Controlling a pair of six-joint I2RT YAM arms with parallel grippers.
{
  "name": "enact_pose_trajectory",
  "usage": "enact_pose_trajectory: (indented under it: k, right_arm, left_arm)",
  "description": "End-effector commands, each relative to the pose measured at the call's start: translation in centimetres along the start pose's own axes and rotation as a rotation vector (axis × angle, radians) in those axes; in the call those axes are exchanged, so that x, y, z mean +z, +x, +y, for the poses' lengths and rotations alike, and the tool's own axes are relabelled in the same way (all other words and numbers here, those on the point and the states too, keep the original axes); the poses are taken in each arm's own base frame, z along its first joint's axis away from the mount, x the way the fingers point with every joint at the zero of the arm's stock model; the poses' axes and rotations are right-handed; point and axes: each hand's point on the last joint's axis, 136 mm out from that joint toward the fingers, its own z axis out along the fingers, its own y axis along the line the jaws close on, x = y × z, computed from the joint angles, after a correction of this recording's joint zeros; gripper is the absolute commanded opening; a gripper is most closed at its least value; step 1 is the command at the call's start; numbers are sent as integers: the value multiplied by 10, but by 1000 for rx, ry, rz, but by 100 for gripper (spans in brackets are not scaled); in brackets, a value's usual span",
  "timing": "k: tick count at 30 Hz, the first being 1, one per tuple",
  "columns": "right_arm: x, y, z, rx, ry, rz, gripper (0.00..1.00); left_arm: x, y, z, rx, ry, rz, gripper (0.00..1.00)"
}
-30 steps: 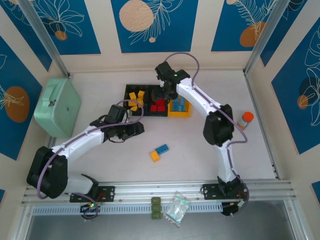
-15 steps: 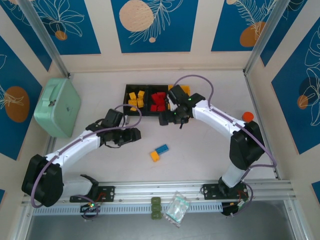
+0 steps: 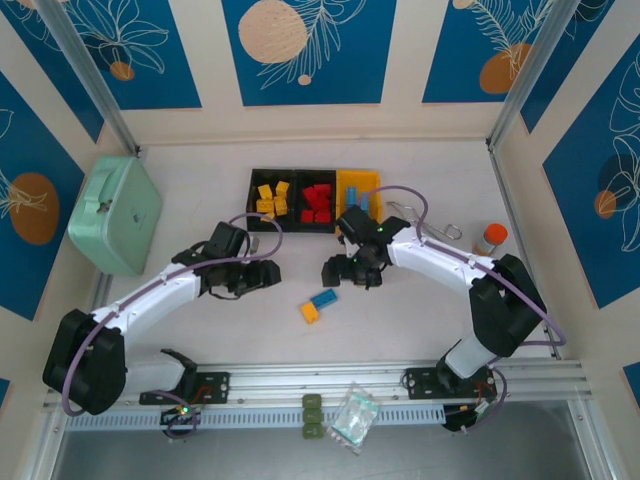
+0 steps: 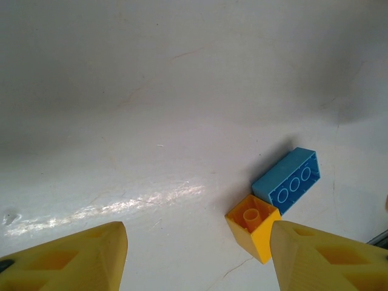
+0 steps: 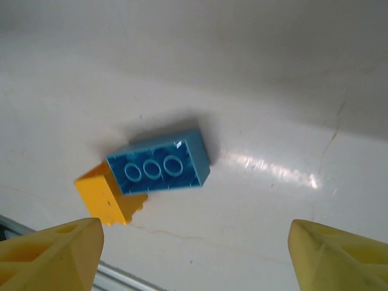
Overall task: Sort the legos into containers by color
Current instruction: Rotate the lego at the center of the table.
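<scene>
Sorting looks nearly done: yellow, red and blue bricks lie grouped by colour in the containers (image 3: 298,200). In front of the containers, a blue lego (image 3: 323,298) touches a yellow lego (image 3: 310,313), both unsorted. The right gripper (image 5: 194,242) hovers above them, wide and empty. The left gripper (image 4: 197,254), half spread, holds nothing.

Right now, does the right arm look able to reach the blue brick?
Probably yes. The right gripper hangs open right above the blue brick, which lies on bare table with nothing over it; only the yellow brick sits against one end.
</scene>
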Motion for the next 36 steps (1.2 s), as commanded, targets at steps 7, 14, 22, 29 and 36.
enact_pose_trajectory:
  k: [7, 14, 22, 29, 36]
  right_arm:
    - [17, 43, 16, 73, -117, 134, 79]
    - [28, 30, 36, 43, -199, 147, 79]
    - [43, 11, 45, 50, -254, 187, 78]
    - [46, -19, 52, 50, -256, 152, 77]
    - [60, -19, 39, 7, -42, 166, 74]
  left_arm:
    - [4, 7, 8, -25, 0, 4, 63]
    - [9, 10, 11, -39, -5, 15, 63]
    - [8, 12, 16, -56, -14, 5, 63]
    - [9, 13, 18, -70, -17, 3, 63]
    - [7, 15, 20, -76, -25, 0, 63]
